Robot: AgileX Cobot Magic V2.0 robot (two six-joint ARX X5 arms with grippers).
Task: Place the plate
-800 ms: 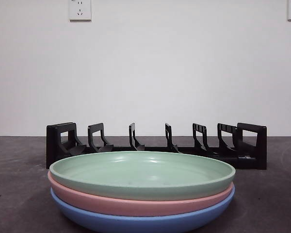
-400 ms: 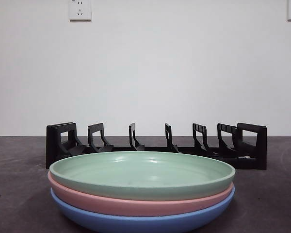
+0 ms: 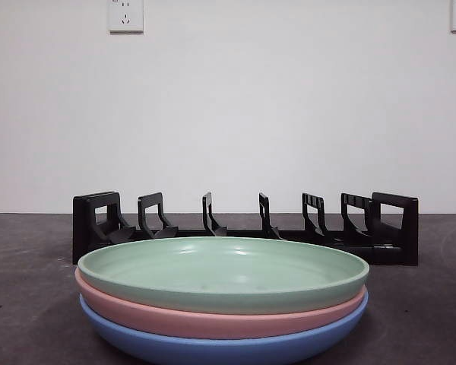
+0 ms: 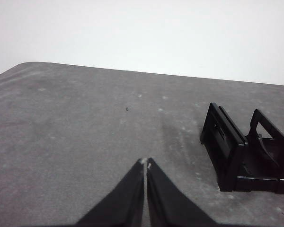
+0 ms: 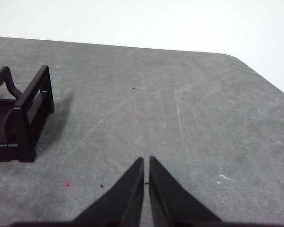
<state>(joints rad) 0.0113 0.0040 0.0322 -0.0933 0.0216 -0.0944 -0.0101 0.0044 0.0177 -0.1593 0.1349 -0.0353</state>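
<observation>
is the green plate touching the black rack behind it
Cannot tell. In the front view the green plate overlaps the rack's base, hiding any contact or gap; neither wrist view shows the plate.

white wall (image 3: 289, 114), wall sockets (image 3: 125, 15), grey table (image 3: 30, 304)

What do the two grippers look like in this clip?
Only the jaws show, in the wrist views. The left gripper and right gripper each have two matte black jaws, long and flat, tapering to thin pointed tips. No cables, markings or arm links are visible.
</observation>
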